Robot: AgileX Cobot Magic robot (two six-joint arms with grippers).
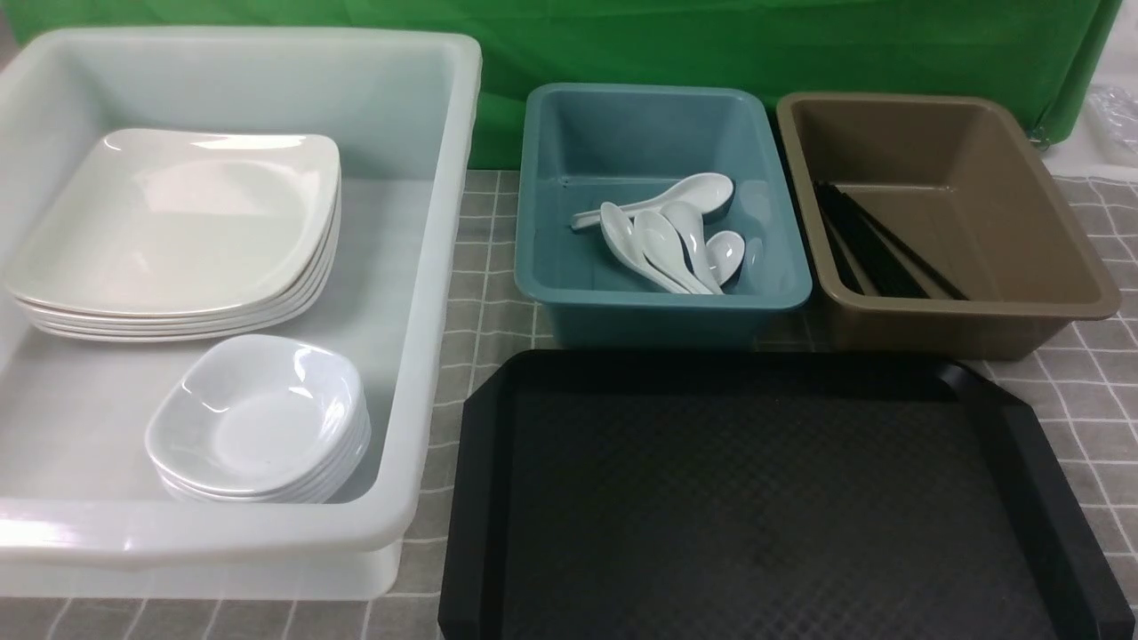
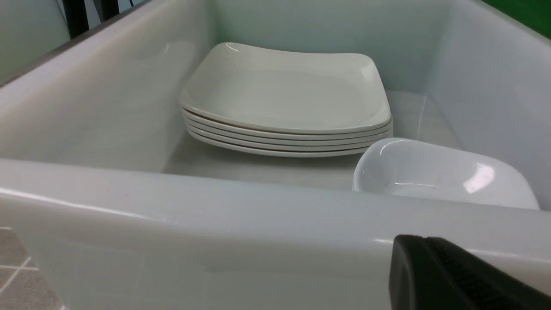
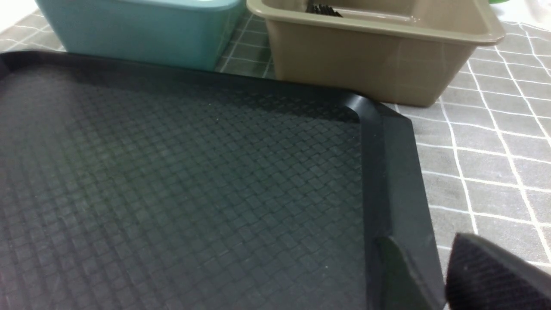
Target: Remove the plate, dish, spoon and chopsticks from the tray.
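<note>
The black tray (image 1: 765, 498) lies at the front centre with nothing on its textured floor (image 3: 172, 172). A stack of white plates (image 1: 178, 213) (image 2: 284, 90) and a stack of small dishes (image 1: 258, 413) (image 2: 434, 172) sit in the white tub. Several spoons (image 1: 667, 231) lie in the teal tub, and black chopsticks (image 1: 876, 244) (image 3: 323, 8) in the brown one. Neither gripper shows in the front view. My left gripper (image 2: 426, 243) is shut and empty, just outside the white tub's near wall. Over the tray's right rim, my right gripper (image 3: 424, 241) has its fingers apart and holds nothing.
The white tub (image 1: 418, 267) (image 2: 215, 206) fills the left side. Behind the tray stand the teal tub (image 1: 658, 302) (image 3: 142, 30) and the brown tub (image 1: 978, 311) (image 3: 366, 64). A grey checked cloth (image 1: 1093, 382) covers the table, and a green backdrop hangs behind.
</note>
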